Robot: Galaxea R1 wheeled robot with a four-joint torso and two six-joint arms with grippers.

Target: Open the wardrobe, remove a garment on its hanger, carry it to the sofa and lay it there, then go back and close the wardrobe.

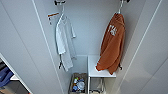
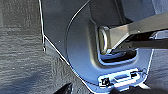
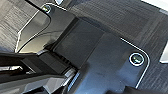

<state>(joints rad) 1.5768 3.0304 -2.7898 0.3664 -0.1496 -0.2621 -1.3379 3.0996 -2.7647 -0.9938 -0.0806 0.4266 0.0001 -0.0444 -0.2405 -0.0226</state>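
The wardrobe [image 1: 30, 50] stands open just ahead of the head camera, its 2 white doors swung wide to either side so the interior is fully exposed, which suits reaching in for clothing. Taking the small white table [image 1: 93, 72] inside the wardrobe as the landmark: the rust-orange garment [image 1: 112, 47] hangs directly above it, its lower hem hanging free above the table's top. Its white hanger [image 1: 120, 7] hooks over a dark fitting above the table, with the curved hook poking from the neck. A small white print shows on the garment's chest. Well to the side of the table, against the other wall, a white shirt [image 1: 64, 40] hangs from its own hook and falls free. Just beside the table, on the wardrobe floor, sits a box of mixed small items [image 1: 78, 85], too blurred to identify.

The garment has not yet been taken; it is untouched on its hook. Both wrist views look down past the robot's own dark base onto grey carpet [image 3: 140, 27], so the arms seem to hang low, away from the wardrobe. Both end effectors are spread open.

Beyond the nearer door's edge, something blue [image 1: 5, 75] shows, possibly the sofa.
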